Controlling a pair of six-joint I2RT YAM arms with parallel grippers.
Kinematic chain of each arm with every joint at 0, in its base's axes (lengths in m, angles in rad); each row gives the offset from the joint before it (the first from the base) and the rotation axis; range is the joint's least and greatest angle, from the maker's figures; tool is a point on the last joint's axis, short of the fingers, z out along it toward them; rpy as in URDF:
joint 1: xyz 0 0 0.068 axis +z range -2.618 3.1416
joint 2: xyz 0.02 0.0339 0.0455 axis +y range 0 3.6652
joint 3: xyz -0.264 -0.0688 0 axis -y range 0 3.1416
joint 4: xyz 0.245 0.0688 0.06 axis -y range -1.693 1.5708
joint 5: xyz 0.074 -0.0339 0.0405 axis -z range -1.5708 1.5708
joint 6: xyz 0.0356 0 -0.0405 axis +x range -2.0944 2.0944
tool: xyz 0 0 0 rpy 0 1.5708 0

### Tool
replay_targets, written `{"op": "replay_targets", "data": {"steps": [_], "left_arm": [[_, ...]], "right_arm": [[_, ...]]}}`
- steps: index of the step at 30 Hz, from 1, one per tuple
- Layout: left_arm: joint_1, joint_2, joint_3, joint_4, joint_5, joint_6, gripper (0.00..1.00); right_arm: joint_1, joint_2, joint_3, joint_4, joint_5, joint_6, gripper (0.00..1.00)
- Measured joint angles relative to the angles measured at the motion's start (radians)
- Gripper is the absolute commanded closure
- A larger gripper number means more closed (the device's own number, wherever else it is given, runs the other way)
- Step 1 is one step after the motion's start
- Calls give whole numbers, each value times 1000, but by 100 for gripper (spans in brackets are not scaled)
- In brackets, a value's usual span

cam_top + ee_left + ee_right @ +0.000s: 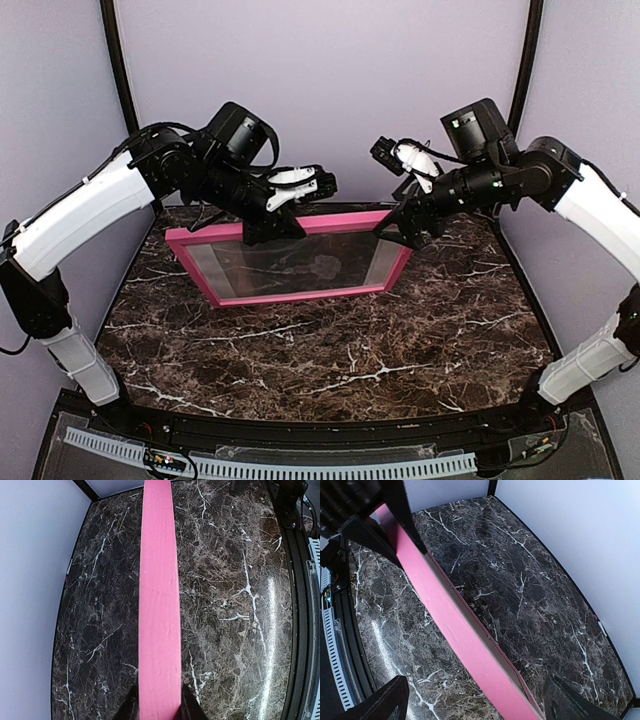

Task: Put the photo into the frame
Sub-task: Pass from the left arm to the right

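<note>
At back of marble table (300,370), frame (300,295) propped up on long edge. Your left claw (159,707) is clamped on top rail (one finger each side of pink moulding). Right claw (405,228) is spread wide, straddling same rail near right corner, not touching. Can't tell if photo is inside.

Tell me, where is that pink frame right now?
In the top view the frame stands tilted at the far middle of the table; the left gripper pinches its top edge, the open right gripper straddles its right end.
</note>
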Motion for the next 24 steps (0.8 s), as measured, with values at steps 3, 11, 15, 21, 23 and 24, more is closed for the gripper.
{"op": "replay_targets", "data": {"steps": [3,11,15,21,23,24], "left_arm": [[8,20,35,-27,14,3,100],[14,53,94,-75,68,19,100],[14,53,99,-84,93,27,100],[14,53,101,-90,113,36,100],[14,53,101,-90,113,37,100],[14,53,101,-90,113,37,100]], "right_arm": [[40,32,47,-32,15,-29,9],[91,140,138,-104,90,-73,15],[90,167,147,-134,117,-85,28],[92,178,169,-163,121,-92,44],[93,179,176,-171,122,-92,44],[96,179,180,-173,124,-92,45]]}}
